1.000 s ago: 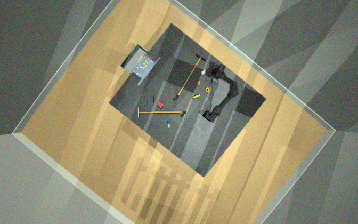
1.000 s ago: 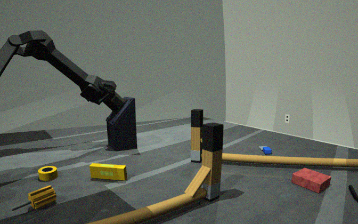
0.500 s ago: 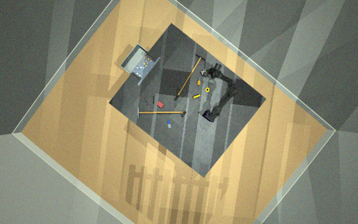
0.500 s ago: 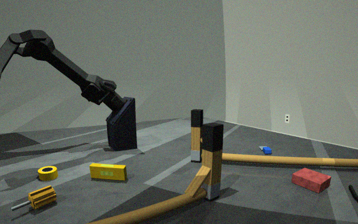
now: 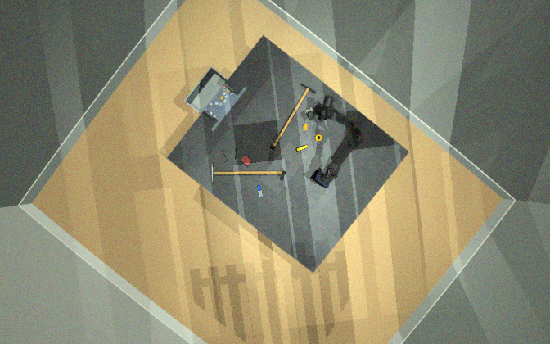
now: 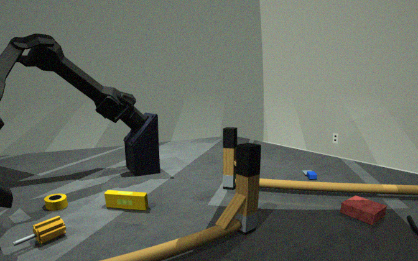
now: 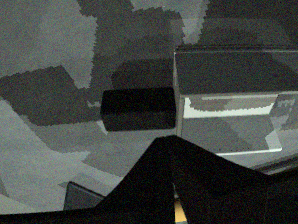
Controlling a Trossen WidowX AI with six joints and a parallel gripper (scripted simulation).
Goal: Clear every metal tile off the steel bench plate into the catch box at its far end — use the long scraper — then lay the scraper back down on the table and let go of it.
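- Top view: tool (image 5: 310,114) (image 6: 7,196) (image 7: 166,145) shut, nothing in it; open before descending on a grip
- Tiles (image 5: 222,98) still on plate (image 5: 223,111), tool's 9 o'clock; box (image 5: 198,84) beyond
- Dark-headed scraper (image 5: 290,119) (image 6: 178,243) on table (image 5: 311,213) (image 6: 188,214), post (image 5: 272,147) (image 6: 249,161) at tool's 8 o'clock; other scraper (image 5: 247,173) (image 6: 334,187) farther, can't tell which is meant
- Approach above driver (image 5: 305,126) (image 6: 50,229), square to post, pinch firmly, lift level
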